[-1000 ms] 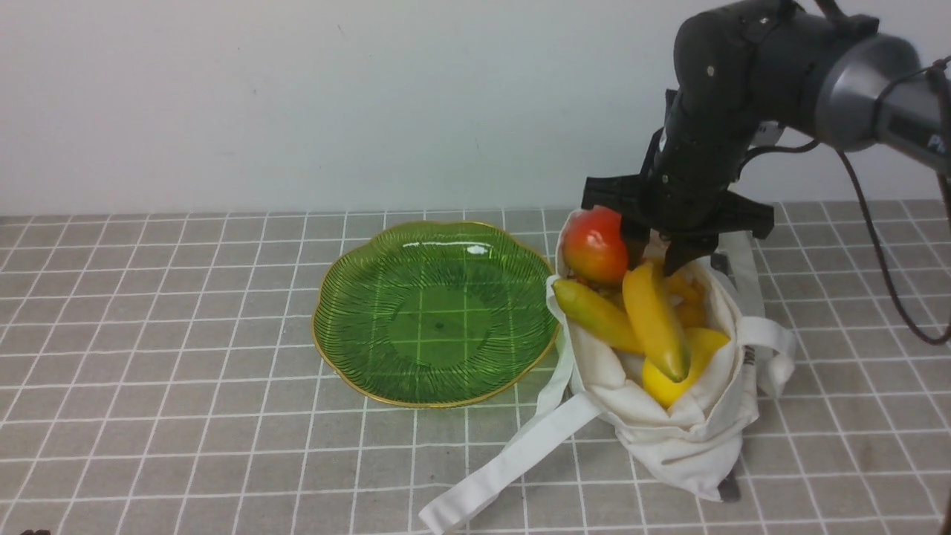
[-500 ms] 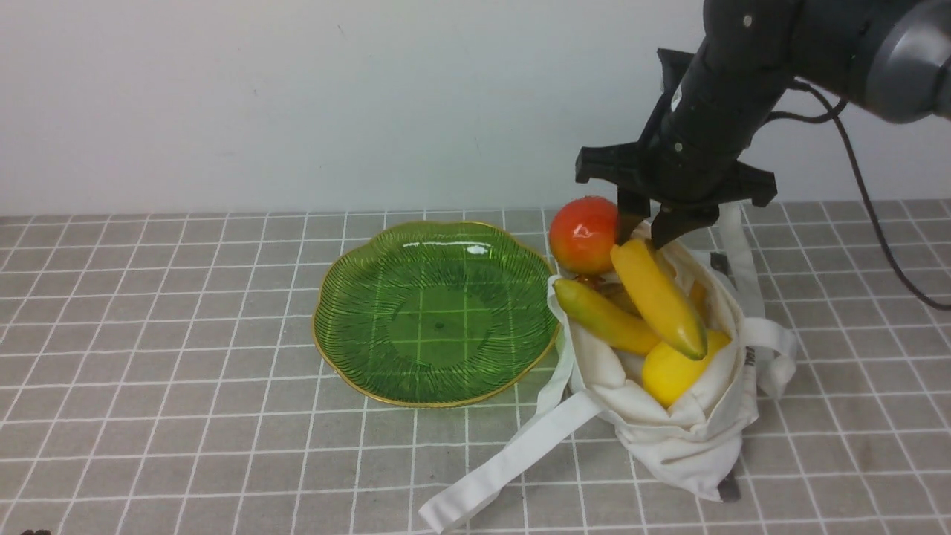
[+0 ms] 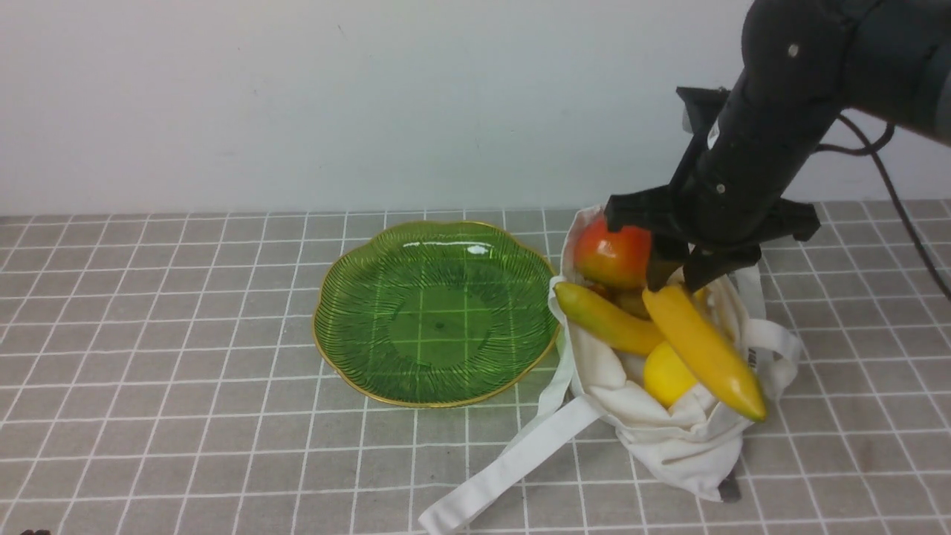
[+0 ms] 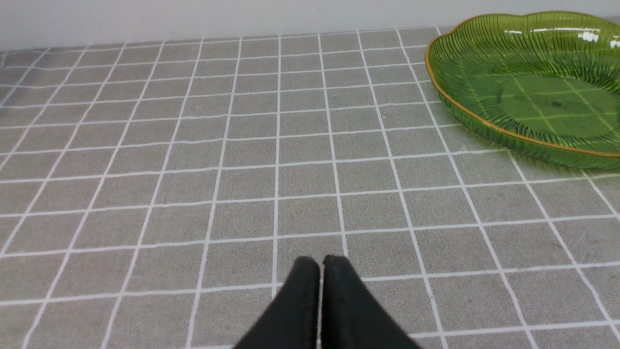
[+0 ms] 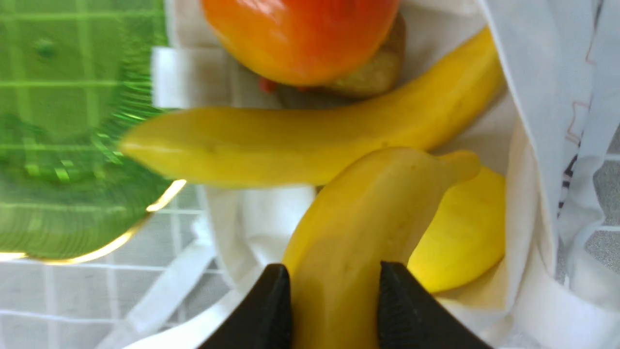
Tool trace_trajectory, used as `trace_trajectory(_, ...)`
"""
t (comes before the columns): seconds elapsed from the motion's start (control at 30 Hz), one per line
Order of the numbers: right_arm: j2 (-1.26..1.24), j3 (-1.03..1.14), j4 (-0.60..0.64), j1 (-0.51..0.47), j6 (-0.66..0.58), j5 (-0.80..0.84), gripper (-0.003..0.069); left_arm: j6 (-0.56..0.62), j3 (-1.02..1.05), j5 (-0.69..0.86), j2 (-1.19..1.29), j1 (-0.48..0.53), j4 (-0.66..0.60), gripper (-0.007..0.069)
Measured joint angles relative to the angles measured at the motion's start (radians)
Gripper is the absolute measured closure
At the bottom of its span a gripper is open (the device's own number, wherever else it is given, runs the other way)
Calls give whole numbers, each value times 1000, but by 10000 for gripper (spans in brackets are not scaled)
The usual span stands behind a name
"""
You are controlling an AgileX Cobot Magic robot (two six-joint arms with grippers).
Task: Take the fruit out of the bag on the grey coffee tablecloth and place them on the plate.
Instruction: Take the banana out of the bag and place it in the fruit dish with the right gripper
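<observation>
Banana gripped above the open bag, plate still to be filled

In the front view, a banana (image 3: 704,351) is held near one end by the right gripper (image 3: 674,276), right of centre in the frame. It is slanted down toward the lower right, over the bag (image 3: 672,453). The mouth is spread open, presumably so that the fruit can be reached from above; an apple (image 3: 613,255), a second banana (image 3: 605,319) and a lemon (image 3: 667,374) are seen in it. The plate (image 3: 438,327) is bare and set just beside the bag, near mid-frame, likely to keep the carry short.

In the left wrist view, the left gripper (image 4: 321,264) is seen at bottom centre with its tips drawn together, nothing between them, over the tablecloth (image 4: 242,194). Part of the plate is shown at upper right.

In the right wrist view, the banana is pinched between the tips at bottom centre. Whether it is fully clear of the lemon cannot quite be told.
</observation>
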Motion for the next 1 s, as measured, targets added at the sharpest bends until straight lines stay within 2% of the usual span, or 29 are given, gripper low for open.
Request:
trace_trajectory(0.23,-93,0,101,0,-33,1,440,0,0,0,0,0,0,631)
trace_trajectory(0.37,-98,0,244,0,-93,-22,444,0,0,0,0,0,0,631)
trace_trajectory(0.43,-77,0,374,0,-159,-121,444,0,0,0,0,0,0,631)
trace_trajectory(0.53,-16,0,600,0,-297,-275,446,0,0,0,0,0,0,631)
trace_trajectory(0.6,9,0,694,0,-365,-333,446,0,0,0,0,0,0,631)
trace_trajectory(0.7,103,0,919,5,-566,-471,447,0,0,0,0,0,0,631)
trace_trajectory(0.73,116,0,961,6,-594,-486,447,0,0,0,0,0,0,631)
trace_trajectory(0.87,249,0,1203,33,-876,-594,448,0,0,0,0,0,0,631)
trace_trajectory(1.0,329,0,1324,66,-1058,-643,448,0,0,0,0,0,0,631)
